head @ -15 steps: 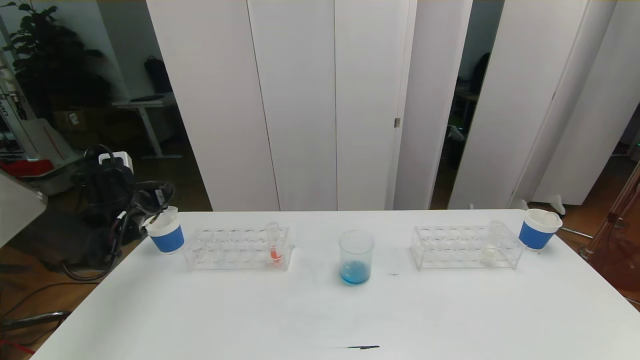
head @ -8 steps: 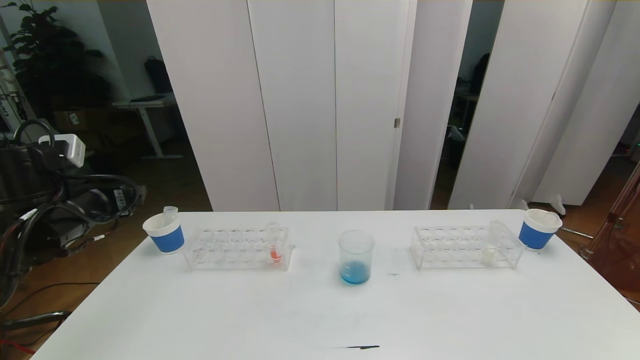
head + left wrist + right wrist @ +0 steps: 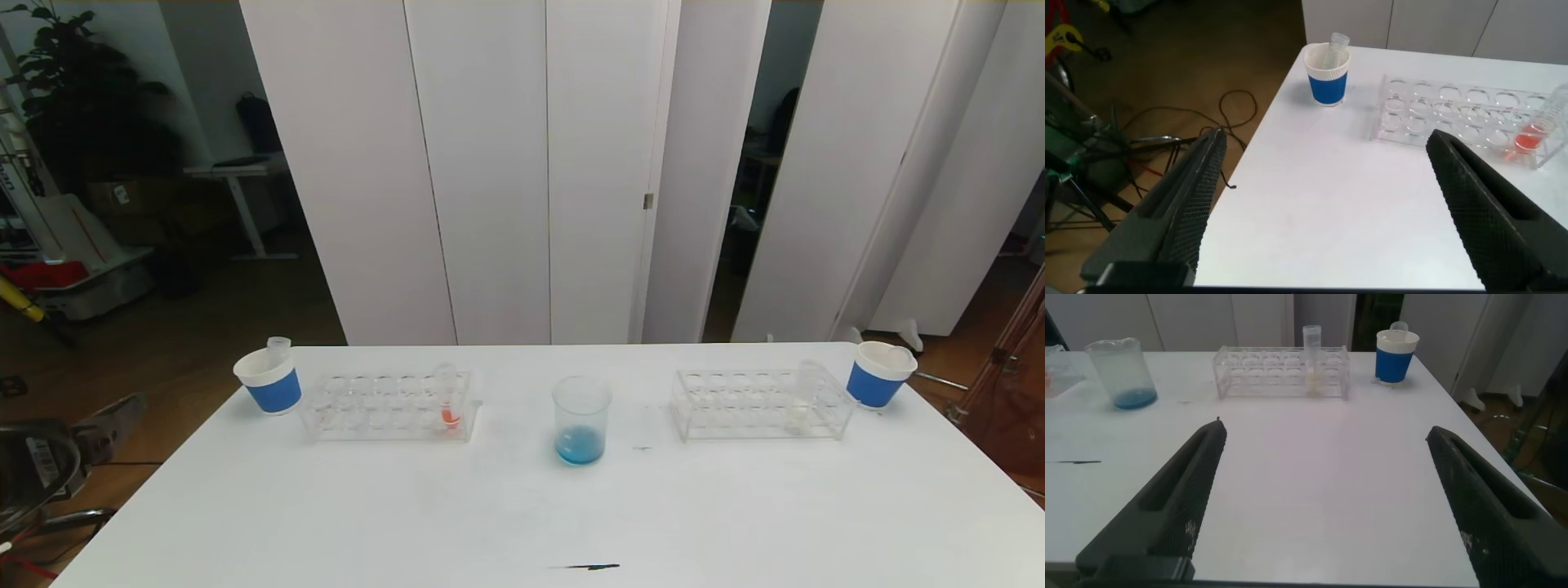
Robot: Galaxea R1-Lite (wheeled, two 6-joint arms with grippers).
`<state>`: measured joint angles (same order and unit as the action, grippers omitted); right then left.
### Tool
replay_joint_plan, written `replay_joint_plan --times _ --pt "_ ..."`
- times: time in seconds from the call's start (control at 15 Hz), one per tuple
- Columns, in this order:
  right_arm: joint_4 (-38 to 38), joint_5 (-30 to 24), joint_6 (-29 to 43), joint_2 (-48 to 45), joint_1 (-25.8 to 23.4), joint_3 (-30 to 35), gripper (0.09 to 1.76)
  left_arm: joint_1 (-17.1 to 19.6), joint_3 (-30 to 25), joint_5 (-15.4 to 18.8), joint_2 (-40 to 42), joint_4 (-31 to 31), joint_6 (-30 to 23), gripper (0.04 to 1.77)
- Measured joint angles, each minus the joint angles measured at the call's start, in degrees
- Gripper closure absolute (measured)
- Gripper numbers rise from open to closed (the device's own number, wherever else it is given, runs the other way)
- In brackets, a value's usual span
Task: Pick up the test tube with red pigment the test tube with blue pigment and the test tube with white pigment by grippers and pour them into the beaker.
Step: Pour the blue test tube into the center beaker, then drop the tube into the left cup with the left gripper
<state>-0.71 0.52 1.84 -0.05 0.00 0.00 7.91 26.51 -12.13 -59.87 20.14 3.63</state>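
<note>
Left gripper (image 3: 1323,204) has dropped low beside the table (image 3: 522,506)

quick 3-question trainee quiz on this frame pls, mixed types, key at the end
1. True or false: the beaker already holds blue liquid.
2. Which rack holds the test tube with white pigment? A) rack on the robot's left B) rack on the robot's right C) neither
3. Fill in: the empty tube on the robot's left stands in a ____.

Key
1. True.
2. B; the orange-red tube is in the left rack.
3. Paper cup. Left gripper and right gripper are both open and hold nothing.
</note>
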Motion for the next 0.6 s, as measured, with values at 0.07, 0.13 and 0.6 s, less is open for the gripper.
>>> replay_joint_plan --times 0.07,0.13,0.6 --pt "0.0 0.0 0.0 0.0 0.0 0.0 0.1 -0.4 -1.0 0.6 5.0 -3.6 0.1 0.06" --pt "0.0 0.0 0.0 0.0 0.0 0.0 0.1 -0.9 -1.8 1.0 9.5 -7.4 0.1 0.06" --pt "0.0 0.0 0.0 0.0 0.0 0.0 0.1 -7.1 -5.7 1.8 40.9 -29.4 2.3 0.06"
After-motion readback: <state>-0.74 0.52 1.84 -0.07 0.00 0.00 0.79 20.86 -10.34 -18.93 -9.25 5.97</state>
